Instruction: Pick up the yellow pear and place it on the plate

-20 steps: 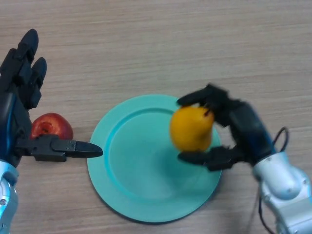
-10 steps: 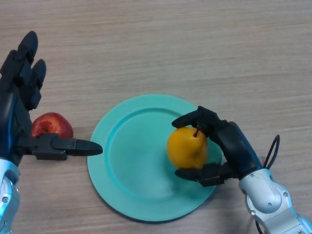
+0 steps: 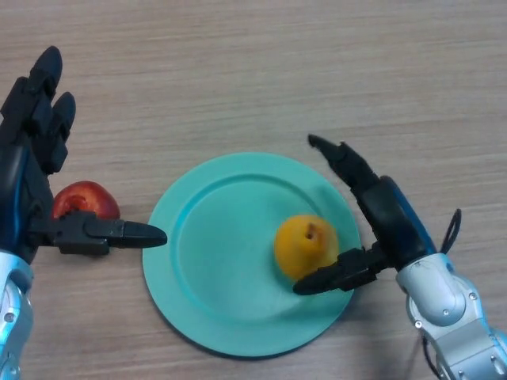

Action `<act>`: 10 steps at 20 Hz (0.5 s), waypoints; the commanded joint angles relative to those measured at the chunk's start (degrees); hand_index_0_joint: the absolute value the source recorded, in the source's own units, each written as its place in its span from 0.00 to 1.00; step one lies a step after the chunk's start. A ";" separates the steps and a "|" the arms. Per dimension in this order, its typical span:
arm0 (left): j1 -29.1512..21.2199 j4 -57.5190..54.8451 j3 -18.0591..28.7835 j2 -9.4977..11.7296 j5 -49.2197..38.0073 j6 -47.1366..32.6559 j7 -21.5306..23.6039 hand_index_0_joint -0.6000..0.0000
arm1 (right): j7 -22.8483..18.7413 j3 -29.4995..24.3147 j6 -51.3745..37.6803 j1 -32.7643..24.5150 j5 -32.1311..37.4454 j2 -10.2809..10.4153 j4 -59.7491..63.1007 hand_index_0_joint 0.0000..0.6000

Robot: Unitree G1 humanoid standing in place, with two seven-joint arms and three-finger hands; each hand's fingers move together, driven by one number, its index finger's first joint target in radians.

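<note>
The yellow pear rests upright on the right half of the teal plate, stem pointing up. My right hand sits just right of it, open, with its fingers stretched out above the plate's rim. Its thumb lies low against the pear's near side, and I cannot tell whether it touches. My left hand is open at the far left, its thumb pointing toward the plate.
A red apple lies on the wooden table beside my left hand, left of the plate and partly hidden by the thumb.
The pear has come down onto the plate, and my right hand's fingers have uncurled from it and spread out. My left hand has stayed in place.
</note>
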 commanded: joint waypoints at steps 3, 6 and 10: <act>-2.95 -2.90 2.43 2.75 0.12 -6.93 1.48 1.00 | 3.33 -5.85 -3.71 -1.60 2.11 -0.35 -10.46 0.00; -2.89 -2.69 2.02 2.63 1.37 -8.21 0.87 1.00 | 7.58 -11.47 -0.73 -1.06 1.78 -0.35 -17.12 0.00; -1.84 -2.37 2.07 2.21 1.36 -9.88 1.01 1.00 | 10.47 -18.95 0.17 1.86 6.78 -4.74 -24.73 0.00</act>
